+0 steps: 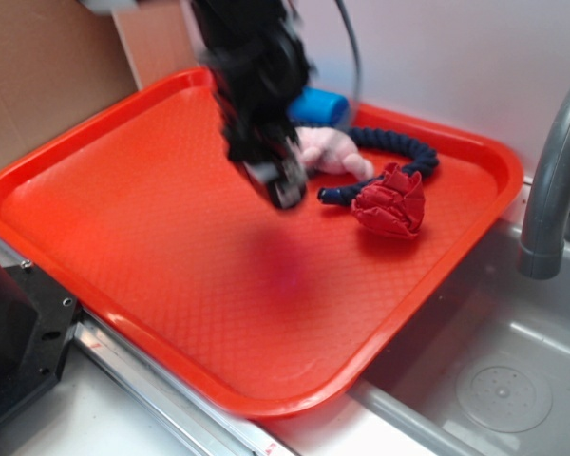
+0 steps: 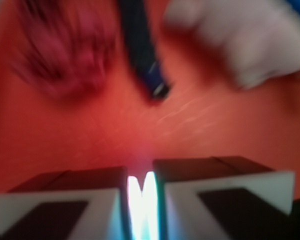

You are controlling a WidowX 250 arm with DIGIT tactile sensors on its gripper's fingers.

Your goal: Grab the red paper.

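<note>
Gripper (image 1: 283, 190), its jaws nearly together and empty, hangs above the orange tray (image 1: 171, 247), apart from the red paper (image 1: 391, 201); no writing is legible anywhere.

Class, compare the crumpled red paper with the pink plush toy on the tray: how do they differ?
The red paper is dark red and creased into sharp folds; the pink plush toy is pale pink and soft-looking. The paper lies in full view, while the toy is partly hidden behind the arm. Both are of similar size and rest on the orange tray, beside the dark rope.
</note>
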